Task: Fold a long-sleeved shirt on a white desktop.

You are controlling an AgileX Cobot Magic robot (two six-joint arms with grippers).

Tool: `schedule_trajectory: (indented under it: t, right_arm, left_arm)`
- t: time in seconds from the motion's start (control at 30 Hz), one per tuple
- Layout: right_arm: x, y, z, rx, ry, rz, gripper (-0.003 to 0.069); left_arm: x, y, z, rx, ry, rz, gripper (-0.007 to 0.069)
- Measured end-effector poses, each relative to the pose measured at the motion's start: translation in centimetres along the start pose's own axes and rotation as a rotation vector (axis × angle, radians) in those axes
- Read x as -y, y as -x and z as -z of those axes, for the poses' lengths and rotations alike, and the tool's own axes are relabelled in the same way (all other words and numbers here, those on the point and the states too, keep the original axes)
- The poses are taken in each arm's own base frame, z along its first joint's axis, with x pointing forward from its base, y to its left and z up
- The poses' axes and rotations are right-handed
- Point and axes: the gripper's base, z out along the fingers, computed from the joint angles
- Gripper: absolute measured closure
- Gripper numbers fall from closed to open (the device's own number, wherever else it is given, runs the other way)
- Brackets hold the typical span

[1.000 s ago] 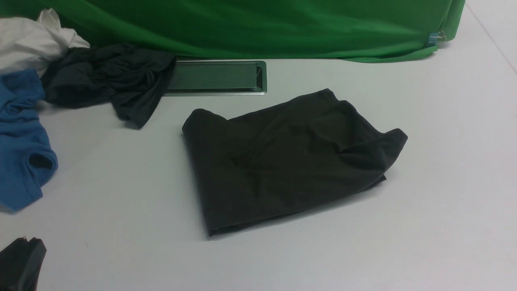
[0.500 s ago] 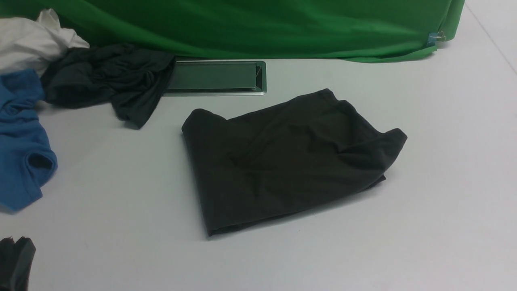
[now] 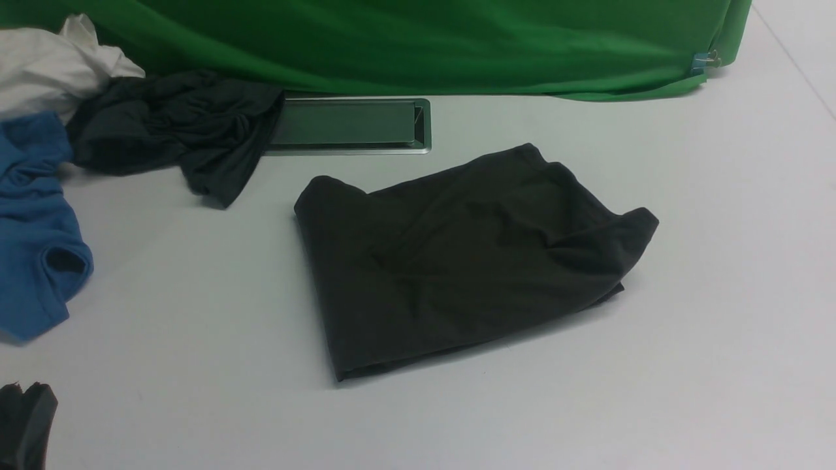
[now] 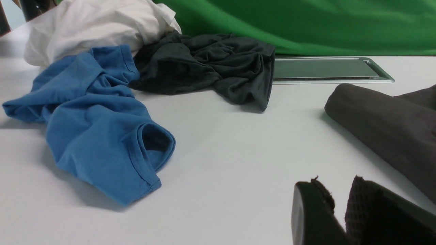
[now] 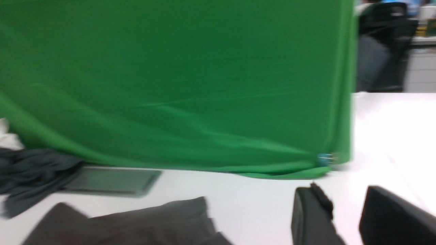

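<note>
The long-sleeved shirt [image 3: 470,261] lies folded into a dark, rumpled rectangle in the middle of the white desktop [image 3: 718,365]; its print, collar and label are hidden. In the left wrist view the shirt [image 4: 391,129] shows beyond the left gripper [image 4: 335,183], whose fingers stand slightly apart over bare table, holding nothing. Only a tip of the left gripper [image 3: 26,418] shows in the front view's lower left corner. The right gripper [image 5: 344,194] is open and empty in its blurred wrist view, off to one side of the shirt [image 5: 136,221]; the front view does not show it.
At the back left lie a blue garment [image 3: 32,248], a smaller dark charcoal garment [image 3: 176,130] and a white cloth [image 3: 52,65]. The silver-framed cable-slot panel [image 3: 346,124] sits in front of the green backdrop [image 3: 418,39].
The left gripper drew back toward the lower left corner of the front view, then held still. The shirt has not moved.
</note>
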Motion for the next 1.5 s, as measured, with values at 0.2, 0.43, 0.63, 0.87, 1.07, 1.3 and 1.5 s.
schedule_trajectory:
  t: [0.2,0.43,0.63,0.87,1.07,1.3,1.5]
  right_arm:
    - [0.6,0.0,0.0,0.004,-0.099,0.047,0.0418]
    - [1.6,-2.4,-0.3,-0.020,-0.223,0.122,0.0418]
    - [2.5,-8.6,-0.2,-0.095,-0.291,0.131,0.0418]
    - [2.9,-11.5,-0.2,-0.166,-0.312,0.127,0.0418]
    - [2.9,-11.5,-0.2,-0.161,-0.313,0.121,0.0418]
    - [2.9,-11.4,-0.2,-0.158,-0.313,0.118,0.0418]
    - [2.9,-11.4,-0.2,-0.158,-0.313,0.118,0.0418]
  left_arm:
    - [0.0,0.0,0.0,0.000,0.000,0.000,0.0443]
    - [0.0,0.0,0.0,0.000,0.000,0.000,0.0440]
    - [0.0,0.0,0.0,0.000,0.000,0.000,0.0440]
    - [0.0,0.0,0.0,0.001,0.000,0.001,0.0440]
    - [0.0,0.0,0.0,0.001,0.000,0.001,0.0440]
    - [0.0,0.0,0.0,0.001,0.000,0.001,0.0440]
    - [0.0,0.0,0.0,0.001,0.000,0.001,0.0438]
